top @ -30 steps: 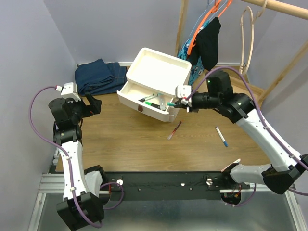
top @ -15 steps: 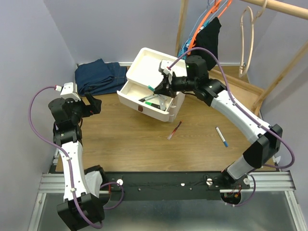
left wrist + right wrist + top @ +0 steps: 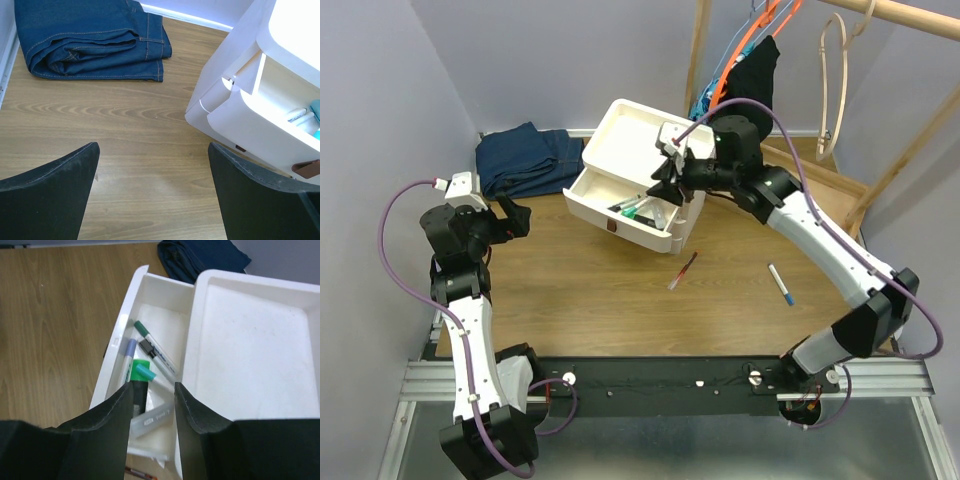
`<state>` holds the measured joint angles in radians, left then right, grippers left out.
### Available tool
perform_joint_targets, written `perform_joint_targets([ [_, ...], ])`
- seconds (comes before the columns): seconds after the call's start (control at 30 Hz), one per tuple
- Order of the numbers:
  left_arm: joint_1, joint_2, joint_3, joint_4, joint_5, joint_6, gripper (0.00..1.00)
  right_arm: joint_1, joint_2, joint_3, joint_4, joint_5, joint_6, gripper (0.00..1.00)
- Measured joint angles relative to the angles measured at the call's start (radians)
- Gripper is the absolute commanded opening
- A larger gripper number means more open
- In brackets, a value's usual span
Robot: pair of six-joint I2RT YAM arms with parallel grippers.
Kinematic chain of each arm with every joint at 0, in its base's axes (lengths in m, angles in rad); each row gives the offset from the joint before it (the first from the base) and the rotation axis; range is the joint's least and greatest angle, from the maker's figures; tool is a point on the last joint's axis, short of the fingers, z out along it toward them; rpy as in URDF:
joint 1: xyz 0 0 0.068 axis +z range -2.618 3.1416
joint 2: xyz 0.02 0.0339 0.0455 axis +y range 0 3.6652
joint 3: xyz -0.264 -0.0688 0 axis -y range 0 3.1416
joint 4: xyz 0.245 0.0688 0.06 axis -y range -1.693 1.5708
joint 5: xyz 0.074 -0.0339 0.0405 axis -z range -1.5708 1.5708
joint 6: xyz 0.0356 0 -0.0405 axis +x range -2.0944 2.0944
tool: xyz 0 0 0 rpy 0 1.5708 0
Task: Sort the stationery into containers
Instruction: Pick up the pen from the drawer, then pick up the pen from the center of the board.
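With right tool (image 3: 150,390) above open drawer (image 3: 120,335)

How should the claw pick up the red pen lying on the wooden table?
Probably from straight above, pinching the slim red pen around its middle, fingers across its thin sides. It lies flat and slanted on the wooden table, with open space all around.

The wooden table (image 3: 580,300) is carrying the white drawer stack (image 3: 645,175) and folded jeans (image 3: 525,158) at its far side. A red pen (image 3: 683,270) and a blue-capped marker (image 3: 780,284) are lying loose nearer the arms.
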<state>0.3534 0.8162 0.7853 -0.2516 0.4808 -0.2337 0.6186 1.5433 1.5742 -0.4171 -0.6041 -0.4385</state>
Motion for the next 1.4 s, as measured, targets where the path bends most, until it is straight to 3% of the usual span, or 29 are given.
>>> perform_joint_targets([
  [0.13, 0.000, 0.001, -0.017, 0.018, 0.000, -0.007, 0.99, -0.052, -0.114, -0.048, -0.090, 0.089, -0.039, 0.43],
  [0.3, 0.000, 0.001, -0.027, 0.027, 0.001, -0.020, 0.99, -0.247, -0.263, -0.132, -0.253, 0.203, -0.123, 0.42],
  [0.37, 0.000, 0.003, -0.027, 0.032, 0.003, -0.032, 0.99, -0.341, -0.325, -0.227, -0.323, 0.272, -0.165, 0.42],
  [0.57, 0.000, 0.014, -0.027, 0.056, 0.007, -0.066, 0.99, -0.453, -0.370, -0.441, -0.468, 0.408, -0.199, 0.38],
  [1.03, -0.001, 0.016, -0.027, 0.062, 0.007, -0.065, 0.99, -0.534, -0.010, -0.530, -0.508, 0.531, -0.214, 0.37],
  [1.4, -0.001, -0.012, -0.028, 0.036, 0.006, -0.047, 0.99, -0.534, 0.112, -0.543, -0.489, 0.574, -0.226, 0.36],
])
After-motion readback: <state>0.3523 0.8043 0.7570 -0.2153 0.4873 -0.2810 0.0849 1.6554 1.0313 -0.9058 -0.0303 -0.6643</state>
